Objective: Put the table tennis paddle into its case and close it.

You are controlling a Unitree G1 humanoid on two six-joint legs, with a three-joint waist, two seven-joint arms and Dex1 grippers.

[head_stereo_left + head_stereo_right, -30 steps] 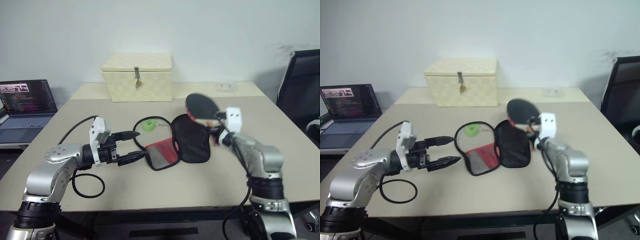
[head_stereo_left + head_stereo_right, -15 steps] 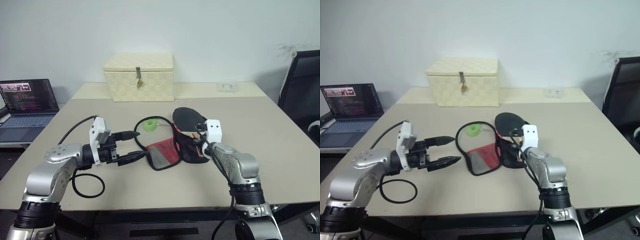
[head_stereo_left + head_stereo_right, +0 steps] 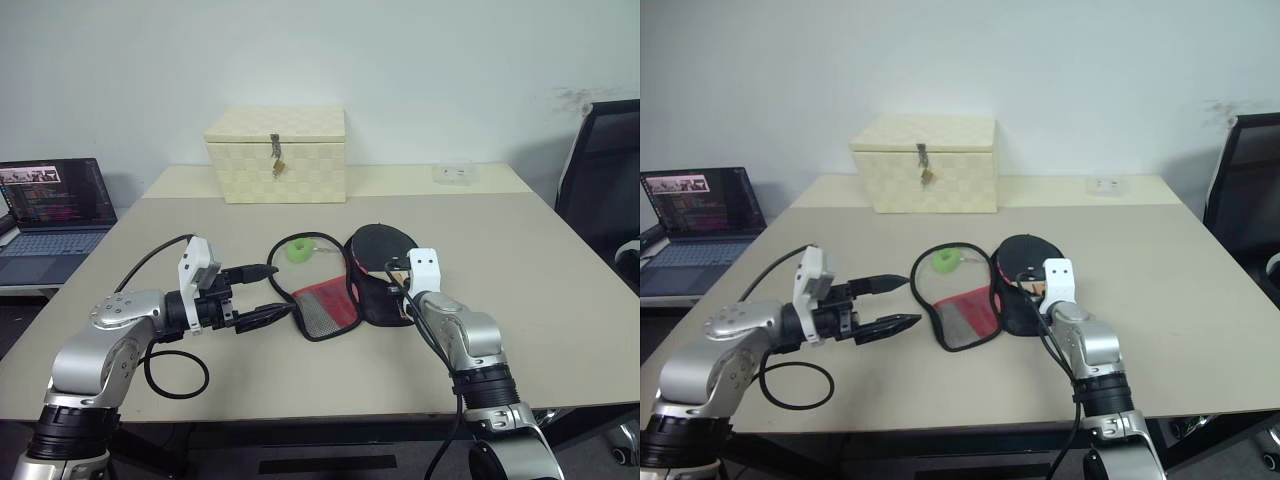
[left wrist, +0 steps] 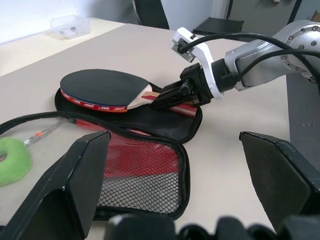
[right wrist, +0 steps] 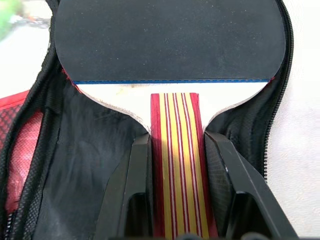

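Nearest, the left gripper [image 3: 262, 295] is hovering with its two black fingers spread wide and holding nothing, just beside the open flap of the case [image 3: 340, 292]. Across from it, the right gripper [image 4: 167, 96] is clamping the striped wooden handle of the table tennis paddle [image 5: 170, 55] between its fingers. The paddle's black rubber face is lying over the far half of the unzipped case — over the black lining, inside the zipper edge, though whether it is resting fully down cannot be told. As a judgement, the insertion is nearly done: releasing the handle, folding the red mesh flap over and running the zipper are all remaining. Counted: one paddle, one case, one green ring tag [image 3: 298, 250] within the flap's outline, at its far end. Farther back, one cream woven box [image 3: 276, 155] with a latch is standing, and one laptop [image 3: 55, 205] is sitting open off the table's left edge.
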